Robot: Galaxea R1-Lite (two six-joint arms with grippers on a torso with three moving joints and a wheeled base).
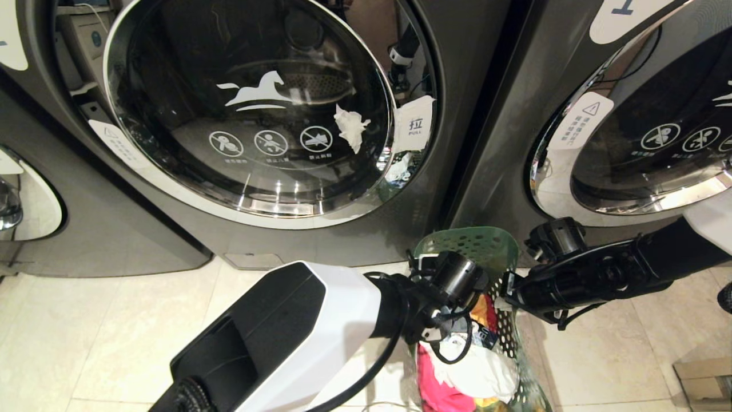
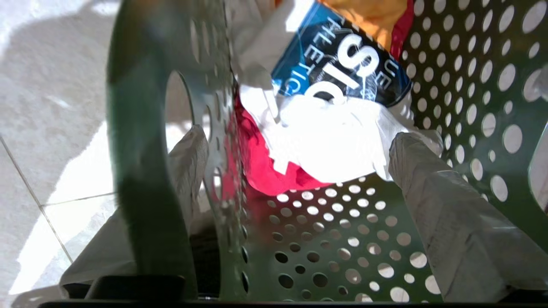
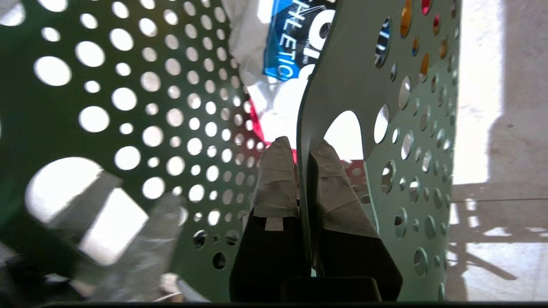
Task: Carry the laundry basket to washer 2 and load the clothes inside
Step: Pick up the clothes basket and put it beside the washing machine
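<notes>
On the left, we see the dark grey front-loading washer with the round chrome-rimmed glass door (image 1: 251, 109) shut in front of us; its number label is not readable from here, while the neighbouring machine (image 1: 640, 114) on the right carries a label that looks like a "1". We judge the left machine to be washer 2, but we cannot confirm it.

Below it, the green perforated plastic laundry basket (image 1: 469, 246) sits low on the pale tiled floor (image 1: 114, 332), between our two arms and just in front of the gap between the washers. Its long axis runs away from us toward the machines, with the rounded far end pointing at the washer fronts and the open top facing up. The clothes (image 1: 474, 372), a white garment and a black-and-blue one with white printed lettering over pink-red and yellow-orange ones, are piled inside it.

Our left end effector (image 2: 299, 162) has its taped fingers (image 2: 432, 192) spread wide, one outside the left wall by the handle cut-out and one inside the basket near the white garment, gripping nothing. Our right end effector (image 3: 299, 171) is pinched tight on the right wall of the basket, beside its handle cut-out.

The risk we see: with only one side held, any lift or pull by the right arm could tip or swing the basket and spill the clothes. The left inner finger could also snag the white garment. The door is still closed, so loading cannot begin yet.
</notes>
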